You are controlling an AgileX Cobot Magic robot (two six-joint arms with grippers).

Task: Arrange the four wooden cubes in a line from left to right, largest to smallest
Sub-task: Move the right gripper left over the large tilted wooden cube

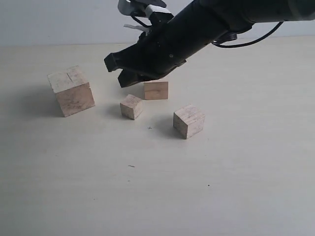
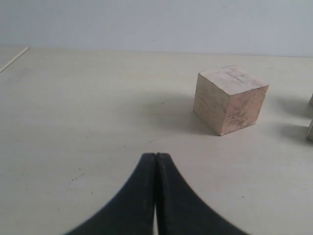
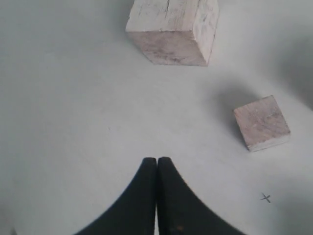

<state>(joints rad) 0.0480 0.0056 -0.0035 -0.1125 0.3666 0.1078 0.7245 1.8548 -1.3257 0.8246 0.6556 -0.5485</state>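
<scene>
Four wooden cubes stand on the pale table [image 1: 221, 187]. The largest cube [image 1: 71, 91], with a thin slit on top, is at the left. The smallest cube [image 1: 131, 106] sits right of it, a mid-sized cube [image 1: 156, 90] stands behind that, and another mid-sized cube [image 1: 189, 121] is farther right. My right gripper [image 1: 113, 70] reaches in from the upper right and hangs above the table between the largest and smallest cubes, shut and holding nothing. Its wrist view shows the shut gripper [image 3: 156, 160], the largest cube [image 3: 173, 29] and the smallest cube [image 3: 261, 122]. My left gripper [image 2: 155, 155] is shut and empty, with the largest cube [image 2: 230, 98] ahead of it.
The black right arm [image 1: 206, 24] crosses over the back of the table and partly hides the rear mid-sized cube's top. A small x mark [image 1: 149, 128] is on the table near the smallest cube. A pale wall runs behind the table.
</scene>
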